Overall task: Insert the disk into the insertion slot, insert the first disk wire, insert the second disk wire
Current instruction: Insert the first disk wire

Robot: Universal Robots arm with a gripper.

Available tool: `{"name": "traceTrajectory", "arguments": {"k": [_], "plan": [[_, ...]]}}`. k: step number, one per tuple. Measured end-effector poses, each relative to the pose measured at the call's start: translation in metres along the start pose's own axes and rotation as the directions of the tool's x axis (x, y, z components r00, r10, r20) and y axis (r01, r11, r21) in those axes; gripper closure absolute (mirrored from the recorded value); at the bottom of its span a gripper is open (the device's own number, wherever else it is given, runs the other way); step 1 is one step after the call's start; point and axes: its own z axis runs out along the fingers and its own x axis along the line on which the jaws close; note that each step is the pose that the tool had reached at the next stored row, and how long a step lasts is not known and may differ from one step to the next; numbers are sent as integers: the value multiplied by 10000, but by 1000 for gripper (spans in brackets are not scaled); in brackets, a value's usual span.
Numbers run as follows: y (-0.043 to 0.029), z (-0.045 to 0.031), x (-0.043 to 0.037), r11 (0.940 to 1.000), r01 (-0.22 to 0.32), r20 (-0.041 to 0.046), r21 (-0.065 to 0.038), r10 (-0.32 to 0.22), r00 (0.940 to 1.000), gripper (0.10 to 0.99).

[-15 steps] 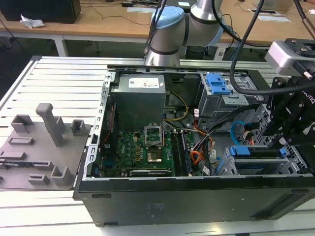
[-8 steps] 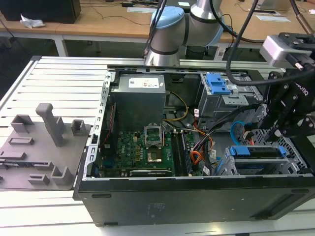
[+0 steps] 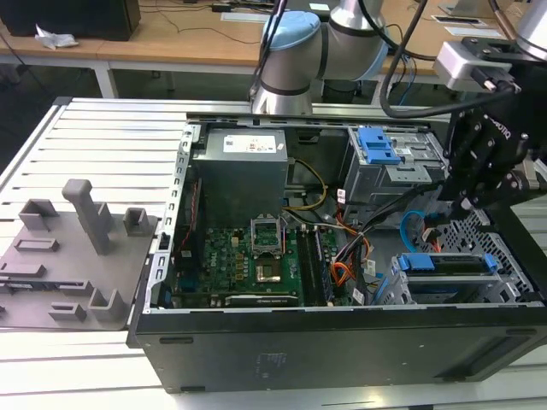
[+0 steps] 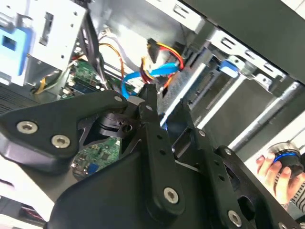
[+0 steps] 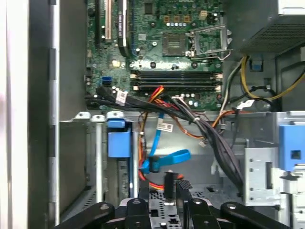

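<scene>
The disk (image 3: 449, 263) is sitting in the slot (image 3: 468, 229); the blue wire (image 5: 167, 160) is lying just ahead of the gripper (image 5: 164, 190), crosswise; whether the gripper is clamping anything is not showing.

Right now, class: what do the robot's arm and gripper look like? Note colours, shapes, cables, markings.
The arm has silver-grey tubular joints with light-blue round caps; black cables loop beside it. A pale grey box sits near the wrist. The gripper is matt black, built of jointed link bars with round silver pins, with small white lettering in the exterior view.
</scene>
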Motion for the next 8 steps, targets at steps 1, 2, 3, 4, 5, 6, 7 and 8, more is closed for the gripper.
{"name": "traceTrajectory", "arguments": {"k": [1,2,3,4,5,6,7,8], "plan": [[0,6,-20,10000,1,2,0,-1,10000,725],[0,13,-31,10000,1,-1,0,-1,10000,725],[-1,34,-45,10000,0,-18,1,0,10000,725],[-2,76,-56,10000,-2,-51,1,2,10000,725],[-3,106,-60,10000,-2,-71,2,2,10000,725],[-4,123,-61,10000,-3,-79,1,3,10000,725],[-5,144,-62,10000,-3,-86,2,3,10000,725],[-6,163,-62,10000,-2,-88,2,2,10000,725]]}}
